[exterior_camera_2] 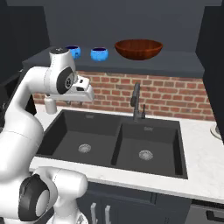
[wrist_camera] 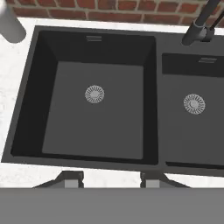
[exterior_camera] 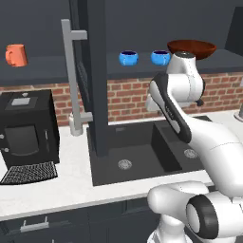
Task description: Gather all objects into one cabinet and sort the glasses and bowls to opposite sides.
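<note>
The orange cup (exterior_camera: 15, 55) stands on the open cabinet's shelf at the far left. Right of the cabinet door (exterior_camera: 97, 95), which swings out edge-on with its long grey bar handle (exterior_camera: 71, 80), two blue bowls (exterior_camera: 128, 58) (exterior_camera: 160, 57) sit side by side on the shelf, also in the right base view (exterior_camera_2: 73, 51) (exterior_camera_2: 99, 54). The wide reddish-brown bowl (exterior_camera: 191, 47) (exterior_camera_2: 138, 48) rests just right of them. My gripper (wrist_camera: 111, 178) hangs below the shelf and points down over the sink, open, with nothing between its fingers.
A dark double sink (exterior_camera_2: 70, 140) (wrist_camera: 100, 127) lies under the hand, with a black faucet (exterior_camera_2: 137, 103) (wrist_camera: 199, 26) at the back. A white soap bottle (exterior_camera_2: 50, 105) stands at the sink's left corner. A black coffee machine (exterior_camera: 28, 128) sits on the counter to the left.
</note>
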You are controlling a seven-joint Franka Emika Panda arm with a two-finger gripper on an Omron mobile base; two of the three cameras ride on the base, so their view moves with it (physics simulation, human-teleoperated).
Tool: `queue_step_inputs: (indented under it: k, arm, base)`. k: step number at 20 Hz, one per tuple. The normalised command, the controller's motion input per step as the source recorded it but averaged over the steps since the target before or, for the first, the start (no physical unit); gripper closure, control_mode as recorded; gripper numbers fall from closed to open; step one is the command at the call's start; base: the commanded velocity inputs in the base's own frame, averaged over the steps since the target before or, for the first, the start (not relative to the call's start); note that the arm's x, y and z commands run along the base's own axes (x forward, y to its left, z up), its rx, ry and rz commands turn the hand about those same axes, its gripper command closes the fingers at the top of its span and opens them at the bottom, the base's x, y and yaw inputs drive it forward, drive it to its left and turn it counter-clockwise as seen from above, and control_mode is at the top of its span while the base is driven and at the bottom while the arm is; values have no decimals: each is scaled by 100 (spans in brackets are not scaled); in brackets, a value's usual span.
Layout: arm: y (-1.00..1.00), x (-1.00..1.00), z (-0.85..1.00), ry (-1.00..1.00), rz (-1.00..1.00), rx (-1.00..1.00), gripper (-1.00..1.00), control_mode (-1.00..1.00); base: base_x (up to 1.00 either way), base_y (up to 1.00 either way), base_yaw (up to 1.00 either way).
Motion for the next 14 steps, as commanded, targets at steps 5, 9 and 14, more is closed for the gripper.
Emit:
queue_step_inputs:
  k: [5, 9, 14]
  arm:
    - [0, -7, 0, 0, 0, 0, -100, 100]
    - [0, 0, 0, 0, 0, 0, -100, 100]
    - [0, 0, 0, 0, 0, 0, -100, 100]
  base:
    - [-32, 0, 0]
    - [-99, -17, 0]
    - [-100, -24, 0]
